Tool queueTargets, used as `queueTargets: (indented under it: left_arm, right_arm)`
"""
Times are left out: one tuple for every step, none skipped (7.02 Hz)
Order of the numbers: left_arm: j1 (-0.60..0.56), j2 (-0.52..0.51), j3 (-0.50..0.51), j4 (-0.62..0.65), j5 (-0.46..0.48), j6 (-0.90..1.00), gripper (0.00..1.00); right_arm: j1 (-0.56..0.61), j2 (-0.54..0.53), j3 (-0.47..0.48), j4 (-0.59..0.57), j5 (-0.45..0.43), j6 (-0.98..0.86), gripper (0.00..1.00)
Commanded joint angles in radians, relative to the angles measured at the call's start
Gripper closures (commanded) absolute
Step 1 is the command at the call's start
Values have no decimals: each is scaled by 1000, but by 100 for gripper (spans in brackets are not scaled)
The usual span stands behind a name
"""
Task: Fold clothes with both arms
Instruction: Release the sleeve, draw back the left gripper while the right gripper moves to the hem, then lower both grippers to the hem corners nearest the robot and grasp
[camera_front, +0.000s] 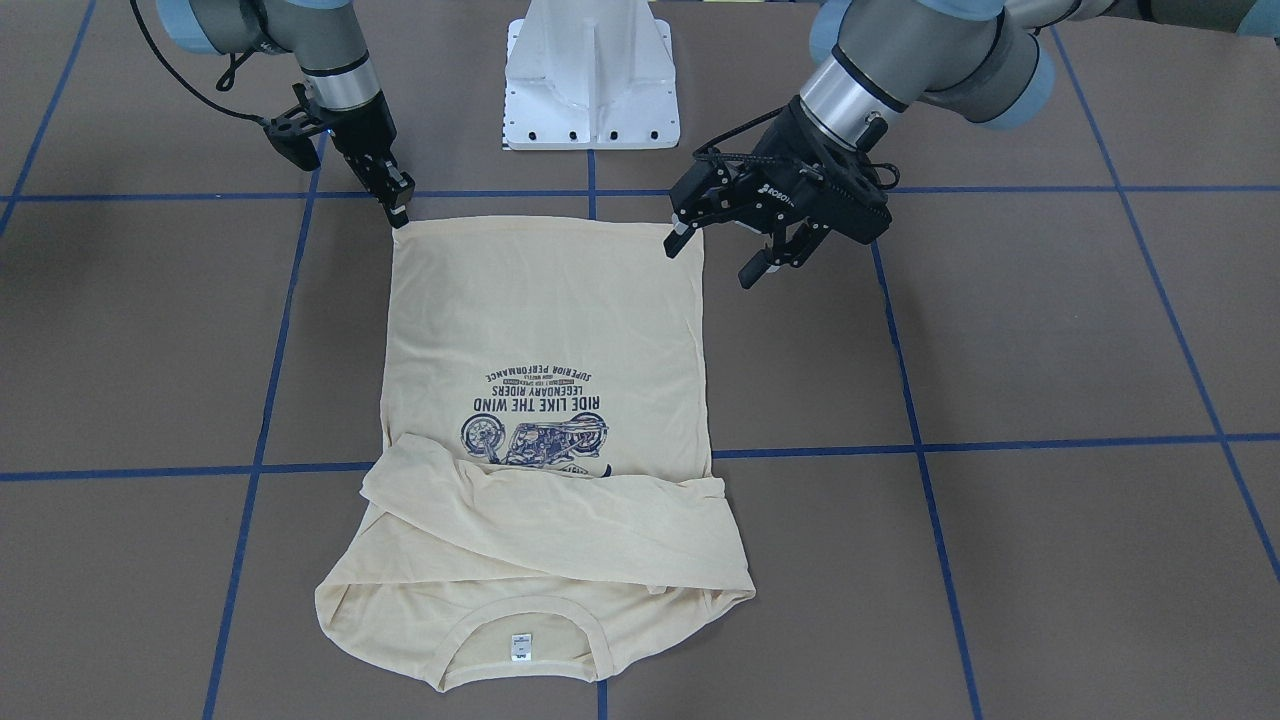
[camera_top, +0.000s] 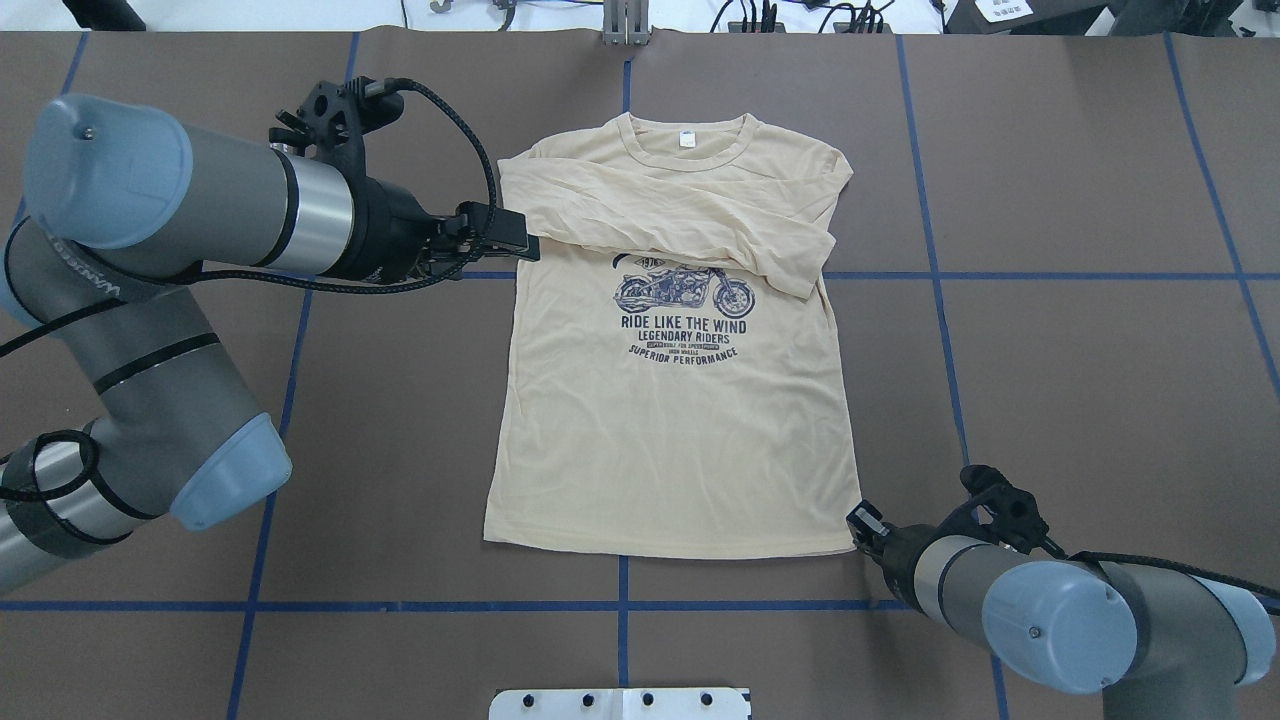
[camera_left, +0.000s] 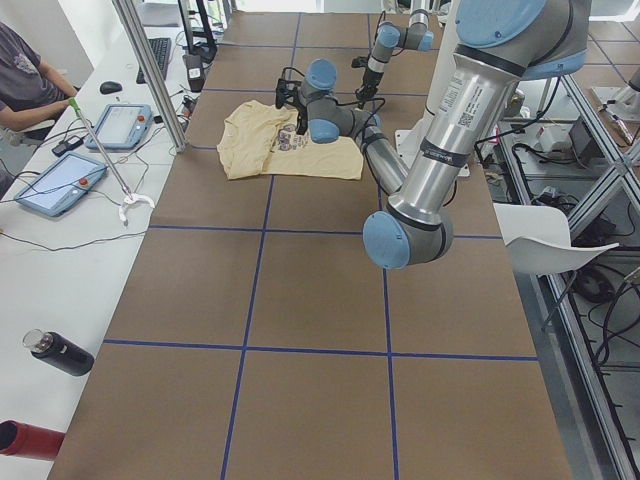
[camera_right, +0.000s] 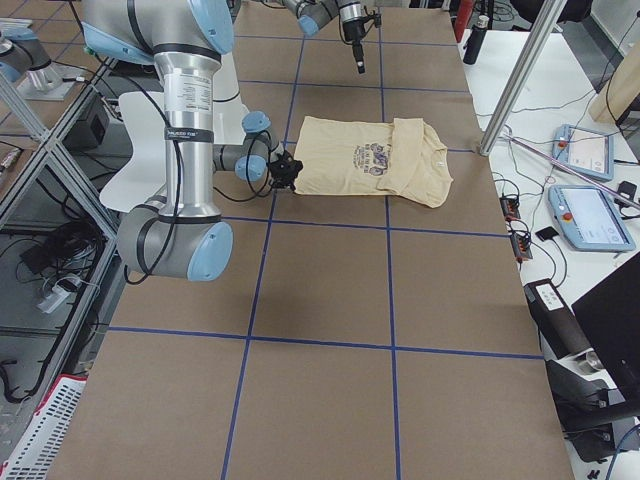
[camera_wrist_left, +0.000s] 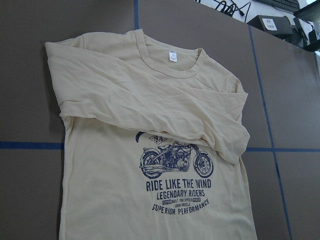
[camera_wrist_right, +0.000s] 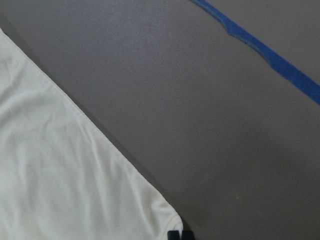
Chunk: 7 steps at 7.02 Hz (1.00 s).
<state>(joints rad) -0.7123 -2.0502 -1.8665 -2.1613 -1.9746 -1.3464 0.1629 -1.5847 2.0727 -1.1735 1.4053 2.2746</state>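
Observation:
The cream-yellow T-shirt (camera_front: 545, 320) lies flat, print side up, on the brown table, also in the overhead view (camera_top: 670, 430). Both sleeves are folded across the chest below the collar, and the neck label (camera_top: 687, 141) shows. My left gripper (camera_front: 715, 262) is open and empty, raised well above the shirt's left side; its wrist view looks down on the shirt (camera_wrist_left: 150, 100). My right gripper (camera_front: 400, 215) is shut, low on the table, with its tips at the shirt's near right hem corner (camera_wrist_right: 170, 215), also in the overhead view (camera_top: 858, 522).
The white pedestal base (camera_front: 592, 75) stands at the robot's side of the table behind the hem. Blue tape lines (camera_front: 590, 195) cross the table. A side bench holds tablets (camera_left: 55, 185) and a bottle (camera_left: 60, 355); a person (camera_left: 20, 80) sits there.

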Motion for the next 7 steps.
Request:
queueTargets:
  left_arm:
    - [4, -1, -14, 9, -22, -37, 3]
    - [16, 27, -25, 12, -51, -131, 2]
    - [116, 147, -105, 6, -3, -222, 1]
    - [260, 244, -187, 9, 170, -340, 1]
    - [322, 308, -200, 9, 204, -361, 3]
    - [386, 318, -191, 15, 274, -423, 15]
    - [434, 308, -151, 18, 314, -447, 22]
  right_arm:
    - [29, -11, 42, 0, 23, -1, 100]
    - [27, -17, 46, 0, 23, -1, 100]
    - [27, -17, 49, 2, 24, 0, 100]
    - [26, -17, 50, 0, 24, 0, 100]
    - [26, -21, 55, 2, 24, 0, 100]
    - [26, -26, 55, 0, 24, -1, 100]
    - [27, -27, 56, 2, 24, -1, 100]
